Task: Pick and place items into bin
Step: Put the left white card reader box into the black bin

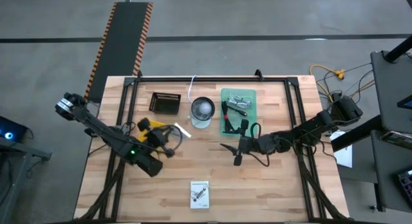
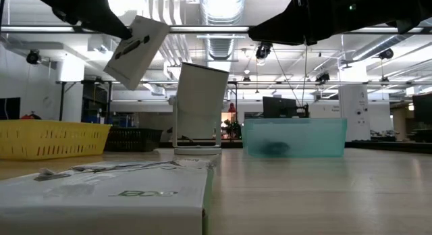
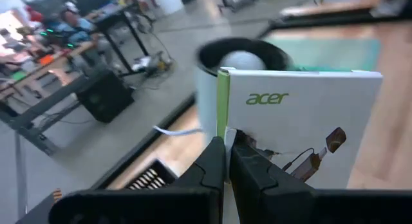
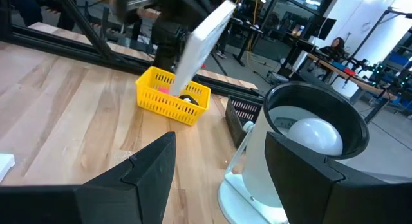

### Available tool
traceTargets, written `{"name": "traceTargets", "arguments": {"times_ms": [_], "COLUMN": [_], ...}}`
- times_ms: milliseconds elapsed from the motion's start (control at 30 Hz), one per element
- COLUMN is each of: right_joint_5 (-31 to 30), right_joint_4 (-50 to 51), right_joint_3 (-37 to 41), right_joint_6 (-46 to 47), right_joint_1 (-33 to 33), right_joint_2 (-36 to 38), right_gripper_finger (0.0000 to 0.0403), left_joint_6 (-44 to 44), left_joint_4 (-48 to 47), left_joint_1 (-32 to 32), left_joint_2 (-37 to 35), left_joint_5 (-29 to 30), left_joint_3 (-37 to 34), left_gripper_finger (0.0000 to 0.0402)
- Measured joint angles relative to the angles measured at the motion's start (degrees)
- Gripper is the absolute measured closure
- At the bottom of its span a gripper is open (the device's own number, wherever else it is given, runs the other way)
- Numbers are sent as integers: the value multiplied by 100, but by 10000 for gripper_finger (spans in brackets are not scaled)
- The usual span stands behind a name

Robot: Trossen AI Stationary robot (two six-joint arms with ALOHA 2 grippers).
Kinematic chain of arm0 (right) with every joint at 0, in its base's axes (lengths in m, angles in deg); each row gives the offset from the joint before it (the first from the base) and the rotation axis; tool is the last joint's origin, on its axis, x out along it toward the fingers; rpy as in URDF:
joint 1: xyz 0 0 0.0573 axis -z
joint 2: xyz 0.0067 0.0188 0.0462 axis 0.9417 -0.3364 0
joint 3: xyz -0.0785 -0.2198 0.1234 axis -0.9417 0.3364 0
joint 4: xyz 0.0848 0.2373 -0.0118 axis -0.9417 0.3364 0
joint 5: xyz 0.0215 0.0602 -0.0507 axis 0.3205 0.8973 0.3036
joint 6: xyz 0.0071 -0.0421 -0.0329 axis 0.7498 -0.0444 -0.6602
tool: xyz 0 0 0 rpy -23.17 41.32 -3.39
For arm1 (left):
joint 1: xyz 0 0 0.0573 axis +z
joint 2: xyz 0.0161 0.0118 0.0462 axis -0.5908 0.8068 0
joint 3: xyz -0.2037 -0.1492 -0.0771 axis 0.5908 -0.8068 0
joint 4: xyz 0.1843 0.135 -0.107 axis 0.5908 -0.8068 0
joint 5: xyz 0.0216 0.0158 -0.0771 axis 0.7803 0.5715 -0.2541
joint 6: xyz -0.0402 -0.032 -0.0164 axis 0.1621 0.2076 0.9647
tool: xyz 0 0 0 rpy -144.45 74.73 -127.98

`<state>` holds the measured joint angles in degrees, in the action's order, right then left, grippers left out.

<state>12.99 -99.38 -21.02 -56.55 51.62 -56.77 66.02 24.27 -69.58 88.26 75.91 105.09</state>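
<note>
While the wooden table (image 1: 270, 185) holds a green tray (image 1: 252, 95) of loose parts at its back, a black basket (image 1: 165, 103) and a white cup-shaped lamp (image 1: 202, 111), the step in hand looks like carrying a card to a bin. The left gripper (image 1: 168, 141), over the table's left half, is pinched tight on the edge of a white card (image 1: 174, 131) and holds it up in the air, just beside the yellow basket (image 1: 147, 125). The card hangs tilted, its long axis sloping down toward the table's left side. If the yellow basket is the bin, the next move calls for swinging the card over it and letting go. The right gripper (image 1: 239, 149) waits near mid-table, fingers apart and empty. A second card (image 1: 199, 194) lies flat at the front edge.
</note>
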Motion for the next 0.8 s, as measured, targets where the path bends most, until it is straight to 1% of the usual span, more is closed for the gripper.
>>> {"name": "traceTargets", "arguments": {"times_ms": [200,367,433,600,800], "right_joint_5": [0,0,0,0,0], "right_joint_4": [-1,-4,-2,-4,-3], "right_joint_3": [1,-1,-1,-1,-1], "right_joint_6": [3,3,2,2,-11], "right_joint_1": [0,0,0,1,1], "right_joint_2": [0,0,0,0,0], "right_gripper_finger": [179,179,179,179,179], "left_joint_6": [48,56,62,31,-548], "left_joint_4": [3,53,60,54,30], "left_joint_1": [128,315,442,853,1390], "left_joint_2": [-699,-1086,-1208,-1468,-1837], "left_joint_5": [800,1434,1553,1560,1489], "left_joint_3": [-481,-778,-876,-992,-1152], "left_gripper_finger": [401,401,401,401,401]}}
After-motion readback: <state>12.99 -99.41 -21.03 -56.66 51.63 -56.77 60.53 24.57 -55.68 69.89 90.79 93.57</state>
